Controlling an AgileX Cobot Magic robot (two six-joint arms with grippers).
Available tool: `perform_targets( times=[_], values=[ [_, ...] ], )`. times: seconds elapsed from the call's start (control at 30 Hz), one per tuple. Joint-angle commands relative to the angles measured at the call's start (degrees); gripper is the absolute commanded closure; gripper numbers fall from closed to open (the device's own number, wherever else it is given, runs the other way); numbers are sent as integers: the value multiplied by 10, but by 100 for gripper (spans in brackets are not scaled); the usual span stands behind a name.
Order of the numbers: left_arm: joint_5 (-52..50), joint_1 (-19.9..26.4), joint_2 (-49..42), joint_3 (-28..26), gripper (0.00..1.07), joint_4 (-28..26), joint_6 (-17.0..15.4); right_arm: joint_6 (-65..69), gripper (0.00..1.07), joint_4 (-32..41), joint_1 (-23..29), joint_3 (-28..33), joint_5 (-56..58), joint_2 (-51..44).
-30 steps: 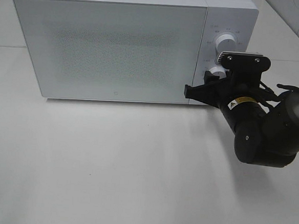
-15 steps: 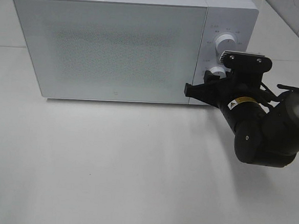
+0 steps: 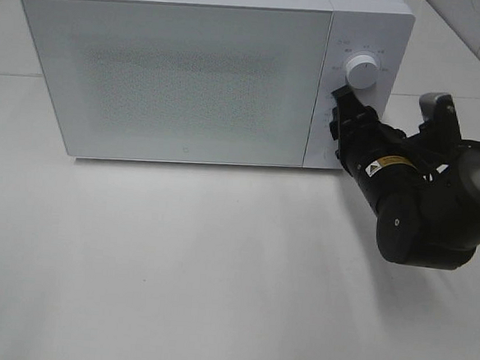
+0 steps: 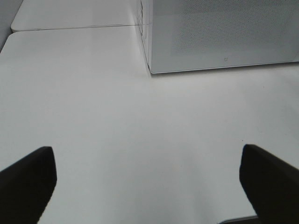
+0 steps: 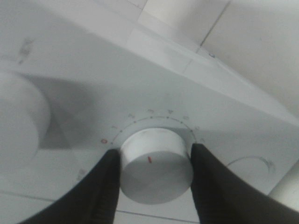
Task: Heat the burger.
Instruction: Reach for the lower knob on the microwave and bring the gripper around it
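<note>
1. We see a white microwave (image 3: 181, 77) standing at the back of the white desk (image 3: 176, 266), its frosted door (image 3: 173, 80) closed flat against the body.
2. We cannot see the burger in any view. The door hides the inside of the microwave, so we cannot tell where the burger is.
3. The control panel to the right of the door carries two round white knobs, the upper knob (image 3: 362, 71) above the lower knob (image 5: 156, 165).
4. The right arm (image 3: 420, 201) reaches in from the right side of the desk to that panel.
5. The right fingers (image 5: 110, 186) are pinching the lower knob, one dark finger pressed against each side of its rim.
6. In the right wrist view the lower knob has a small red mark on its face, and a dotted scale arcs around it with a red zero at one end.
7. The left fingers (image 4: 25, 182) are spread wide with nothing between them, and they hang above bare desk in front of the microwave's left corner.
</note>
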Motion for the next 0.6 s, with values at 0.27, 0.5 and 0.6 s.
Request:
perform_targets(
  times=[0.27, 0.5, 0.6],
  values=[
    [-1, 1, -9, 1, 4, -2, -1, 480, 87, -14, -3, -7, -89, -3],
    [-1, 1, -9, 1, 4, -2, -1, 511, 85, -14, -3, -7, -91, -3],
    [-1, 1, -9, 1, 4, -2, -1, 511, 83, -14, -3, -7, -90, -3]
  ],
)
